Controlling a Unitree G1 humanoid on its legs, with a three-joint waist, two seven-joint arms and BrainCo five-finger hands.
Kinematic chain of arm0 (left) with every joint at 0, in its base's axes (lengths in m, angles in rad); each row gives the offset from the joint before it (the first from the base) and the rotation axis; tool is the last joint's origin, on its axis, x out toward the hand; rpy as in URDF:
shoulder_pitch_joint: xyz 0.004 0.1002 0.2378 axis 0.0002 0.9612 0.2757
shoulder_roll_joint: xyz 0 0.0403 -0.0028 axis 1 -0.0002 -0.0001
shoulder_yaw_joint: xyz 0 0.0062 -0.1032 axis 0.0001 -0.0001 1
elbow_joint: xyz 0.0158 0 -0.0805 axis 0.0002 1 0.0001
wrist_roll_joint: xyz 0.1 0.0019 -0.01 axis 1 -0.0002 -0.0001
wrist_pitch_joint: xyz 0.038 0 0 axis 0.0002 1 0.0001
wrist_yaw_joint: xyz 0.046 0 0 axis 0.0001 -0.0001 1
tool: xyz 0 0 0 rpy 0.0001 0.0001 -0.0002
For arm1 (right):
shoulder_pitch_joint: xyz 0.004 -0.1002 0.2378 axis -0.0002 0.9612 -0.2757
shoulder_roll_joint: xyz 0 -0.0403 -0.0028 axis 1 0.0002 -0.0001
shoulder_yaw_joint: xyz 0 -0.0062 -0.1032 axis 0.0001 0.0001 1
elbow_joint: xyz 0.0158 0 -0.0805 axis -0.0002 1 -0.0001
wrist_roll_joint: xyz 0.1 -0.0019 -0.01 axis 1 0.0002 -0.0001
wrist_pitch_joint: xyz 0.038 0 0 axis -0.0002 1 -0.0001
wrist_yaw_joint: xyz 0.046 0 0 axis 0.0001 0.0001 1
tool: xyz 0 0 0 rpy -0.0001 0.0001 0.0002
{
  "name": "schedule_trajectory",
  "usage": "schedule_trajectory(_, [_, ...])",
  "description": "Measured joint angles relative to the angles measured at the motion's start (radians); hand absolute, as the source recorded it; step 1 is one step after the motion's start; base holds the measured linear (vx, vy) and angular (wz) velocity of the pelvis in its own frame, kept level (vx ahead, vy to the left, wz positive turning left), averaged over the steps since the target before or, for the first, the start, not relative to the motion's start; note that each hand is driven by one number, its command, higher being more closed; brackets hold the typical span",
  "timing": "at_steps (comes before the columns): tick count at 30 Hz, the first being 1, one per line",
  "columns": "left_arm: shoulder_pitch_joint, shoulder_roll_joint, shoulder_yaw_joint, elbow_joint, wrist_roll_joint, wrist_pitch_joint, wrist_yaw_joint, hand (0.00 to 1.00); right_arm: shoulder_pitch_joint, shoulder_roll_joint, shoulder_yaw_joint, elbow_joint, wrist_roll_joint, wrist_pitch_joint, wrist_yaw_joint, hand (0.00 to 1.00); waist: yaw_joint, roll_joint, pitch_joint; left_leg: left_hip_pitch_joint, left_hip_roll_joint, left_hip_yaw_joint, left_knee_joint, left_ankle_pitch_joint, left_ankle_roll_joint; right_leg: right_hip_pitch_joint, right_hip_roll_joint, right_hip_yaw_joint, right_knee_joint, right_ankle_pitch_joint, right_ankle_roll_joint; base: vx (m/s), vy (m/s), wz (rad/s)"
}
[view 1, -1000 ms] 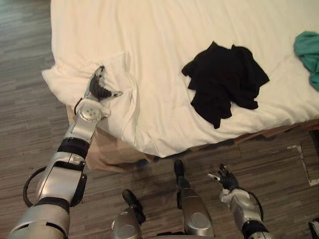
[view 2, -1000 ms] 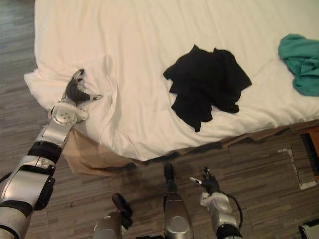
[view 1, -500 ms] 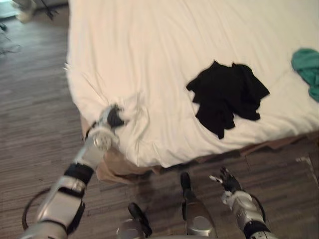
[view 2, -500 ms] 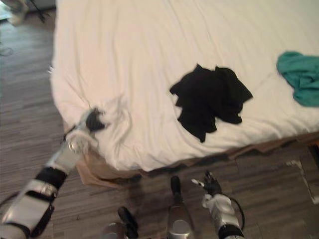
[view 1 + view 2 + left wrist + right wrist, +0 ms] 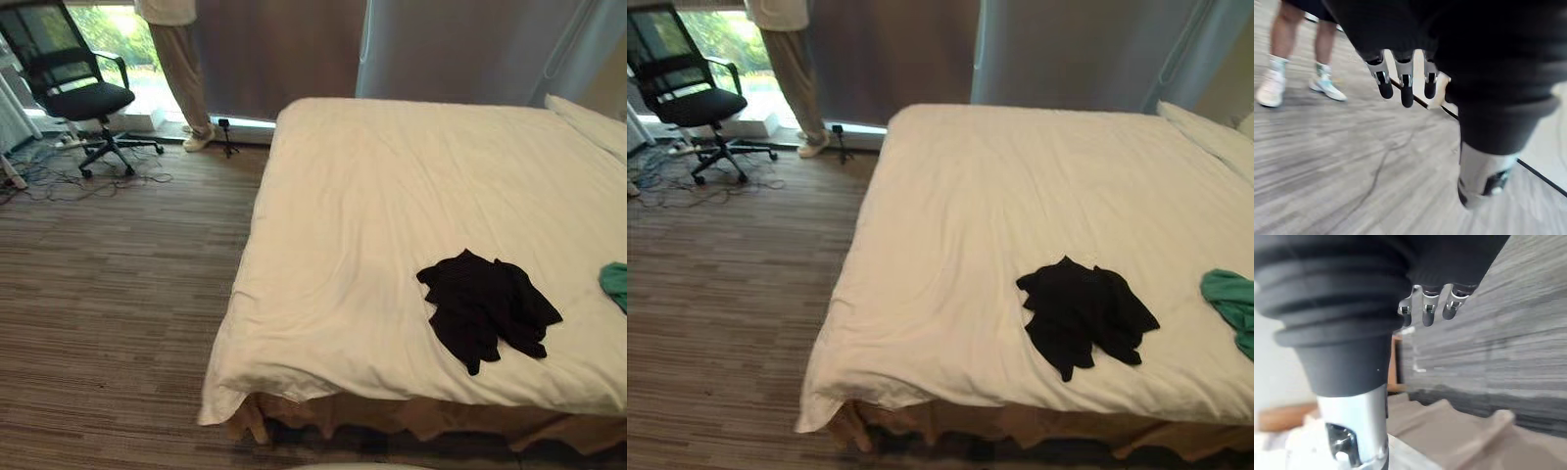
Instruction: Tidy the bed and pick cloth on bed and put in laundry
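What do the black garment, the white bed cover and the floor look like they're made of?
Black garment: soft matte knit, probably cotton jersey; it lies crumpled in limp folds. White bed cover: matte woven fabric, likely cotton, over padding; shallow soft creases. Floor: hard grey-brown wood-look planks, laminate or vinyl perhaps; fine lengthwise streaks, slight sheen.

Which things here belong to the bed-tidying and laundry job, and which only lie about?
Job: white bed cover, black cloth, green cloth.
Lying about: office chair, floor cables, person standing by the window.
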Motion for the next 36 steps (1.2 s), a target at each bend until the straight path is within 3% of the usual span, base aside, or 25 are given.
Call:
schedule_trajectory(2, [0.001, -0.043, -0.037, 0.018, -0.037, -0.002, -0.006, 0.0, -0.075, -0.084, 0.006, -0.002, -0.016, -0.04, -0.08, 1.0, -0.004, -0.004, -0.012, -0.011, -0.003, -0.019, -0.009, 0.008, 0.0, -0.002, -0.003, -0.017, 0.002, 0.0, 0.0, -0.05, -0.039, 0.2])
schedule_trajectory(3, [0.001, -0.065, -0.094, 0.026, -0.062, -0.009, -0.018, 0.0, -0.116, -0.108, 0.078, -0.022, -0.039, -0.068, -0.106, 1.0, -0.007, -0.001, -0.011, -0.013, -0.004, -0.022, -0.012, 0.012, -0.001, -0.003, -0.004, -0.02, 0.002, 0.0, 0.0, -0.04, -0.035, 0.1])
schedule_trajectory(5, [-0.005, -0.093, -0.205, 0.024, -0.094, -0.018, -0.042, 0.0, -0.165, -0.116, 0.24, -0.11, -0.06, -0.086, -0.129, 1.0, -0.009, 0.001, -0.01, -0.014, -0.004, -0.027, -0.012, 0.014, 0.0, -0.005, -0.003, -0.021, 0.003, 0.0, 0.0, -0.04, -0.028, 0.0])
schedule_trajectory(6, [-0.019, -0.117, -0.316, 0.018, -0.098, -0.03, -0.067, 0.0, -0.2, -0.117, 0.418, -0.255, -0.092, -0.094, -0.133, 1.0, -0.009, 0.001, -0.01, -0.016, -0.004, -0.03, -0.012, 0.018, -0.004, -0.008, -0.002, -0.019, 0.003, 0.001, -0.001, 0.0, 0.0, 0.0])
schedule_trajectory(8, [-0.028, -0.143, -0.43, -0.029, -0.097, -0.044, -0.095, 0.0, -0.257, -0.122, 0.591, -0.431, -0.15, -0.092, -0.127, 1.0, -0.004, 0.0, -0.008, -0.026, -0.004, -0.028, -0.012, 0.021, -0.006, -0.026, 0.0, -0.009, 0.003, 0.003, -0.006, -0.03, -0.025, -0.12])
schedule_trajectory(10, [-0.061, -0.152, -0.519, -0.072, -0.096, -0.057, -0.121, 0.0, -0.337, -0.12, 0.744, -0.574, -0.18, -0.089, -0.079, 1.0, 0.004, 0.0, 0.005, -0.031, -0.005, -0.026, -0.016, 0.032, -0.005, -0.04, 0.003, -0.004, 0.003, 0.009, -0.012, -0.02, -0.03, -0.1])
schedule_trajectory(12, [-0.108, -0.153, -0.605, -0.115, -0.094, -0.08, -0.146, 0.0, -0.436, -0.084, 0.936, -0.673, -0.192, -0.088, 0.045, 1.0, 0.014, -0.014, 0.036, -0.029, 0.002, -0.027, -0.017, 0.039, -0.012, -0.04, 0.01, -0.003, 0.003, 0.013, -0.017, -0.01, -0.034, -0.02])
schedule_trajectory(15, [-0.16, -0.158, -0.684, -0.138, -0.103, -0.089, -0.179, 0.0, -0.521, -0.035, 1.133, -0.687, -0.191, -0.085, 0.187, 1.0, 0.037, -0.022, 0.054, -0.026, 0.005, -0.03, -0.014, 0.044, -0.014, -0.04, 0.013, -0.005, 0.003, 0.014, -0.019, 0.05, -0.025, 0.02])
schedule_trajectory(16, [-0.176, -0.169, -0.72, -0.148, -0.144, -0.104, -0.187, 0.0, -0.562, 0.002, 1.216, -0.678, -0.189, -0.084, 0.259, 1.0, 0.052, -0.02, 0.056, -0.026, 0.004, -0.034, -0.01, 0.044, -0.014, -0.038, 0.012, -0.011, 0.004, 0.017, -0.023, 0.06, -0.001, 0.03])
schedule_trajectory(19, [-0.18, -0.192, -0.757, -0.174, -0.218, -0.151, -0.201, 0.0, -0.63, 0.082, 1.339, -0.674, -0.168, -0.084, 0.396, 1.0, 0.059, -0.013, 0.065, -0.019, 0.004, -0.054, -0.009, 0.044, -0.014, -0.015, 0.009, -0.039, 0.004, 0.021, -0.028, 0.05, 0.002, 0.18])
schedule_trajectory(22, [-0.175, -0.2, -0.79, -0.173, -0.264, -0.169, -0.202, 0.0, -0.668, 0.165, 1.435, -0.674, -0.14, -0.083, 0.488, 1.0, 0.071, -0.014, 0.07, -0.009, 0.004, -0.065, -0.006, 0.044, -0.012, 0.005, 0.007, -0.071, 0.003, 0.032, -0.039, 0.04, 0.009, 0.16])
schedule_trajectory(27, [-0.206, -0.207, -0.822, -0.174, -0.258, -0.171, -0.205, 0.0, -0.719, 0.289, 1.605, -0.674, -0.069, -0.023, 0.565, 1.0, 0.106, -0.021, 0.112, -0.036, 0.006, -0.106, 0.029, 0.044, -0.011, 0.017, -0.001, -0.116, 0.003, 0.05, -0.042, -0.01, -0.008, 0.22])
schedule_trajectory(30, [-0.252, -0.207, -0.845, -0.211, -0.25, -0.163, -0.231, 0.0, -0.787, 0.392, 1.688, -0.575, -0.035, 0.009, 0.561, 1.0, 0.14, -0.016, 0.208, -0.109, 0.009, -0.141, 0.058, 0.048, -0.004, -0.018, -0.006, -0.145, 0.004, 0.05, -0.042, -0.09, -0.049, 0.34])
schedule_trajectory(31, [-0.288, -0.205, -0.862, -0.238, -0.249, -0.16, -0.245, 0.0, -0.843, 0.41, 1.689, -0.503, -0.034, 0.009, 0.554, 1.0, 0.163, -0.013, 0.275, -0.157, 0.008, -0.156, 0.062, 0.054, 0.004, -0.057, -0.007, -0.147, 0.004, 0.05, -0.042, -0.17, -0.068, 0.2])
schedule_trajectory(33, [-0.314, -0.206, -0.87, -0.262, -0.249, -0.155, -0.249, 0.0, -0.894, 0.412, 1.688, -0.433, -0.033, 0.006, 0.555, 1.0, 0.169, 0.0, 0.343, -0.202, 0.007, -0.159, 0.066, 0.06, 0.011, -0.093, -0.009, -0.148, 0.004, 0.053, -0.047, -0.19, -0.049, 0.15])
schedule_trajectory(34, [-0.333, -0.205, -0.87, -0.274, -0.249, -0.147, -0.25, 0.0, -0.925, 0.409, 1.687, -0.372, -0.033, 0.004, 0.556, 1.0, 0.174, 0.008, 0.408, -0.243, 0.006, -0.16, 0.088, 0.06, 0.011, -0.124, -0.013, -0.144, 0.004, 0.055, -0.05, -0.17, -0.034, 0.02])
schedule_trajectory(35, [-0.339, -0.205, -0.873, -0.276, -0.249, -0.147, -0.249, 0.0, -0.93, 0.407, 1.687, -0.361, -0.033, -0.008, 0.561, 1.0, 0.174, 0.013, 0.435, -0.253, 0.005, -0.16, 0.095, 0.06, 0.011, -0.131, -0.015, -0.142, 0.004, 0.055, -0.05, -0.14, -0.033, -0.04])
schedule_trajectory(36, [-0.344, -0.206, -0.884, -0.275, -0.25, -0.146, -0.248, 0.0, -0.931, 0.406, 1.677, -0.37, -0.033, -0.044, 0.579, 1.0, 0.173, 0.021, 0.464, -0.266, 0.005, -0.16, 0.1, 0.061, 0.012, -0.144, -0.017, -0.139, 0.005, 0.057, -0.052, -0.1, -0.024, -0.08])
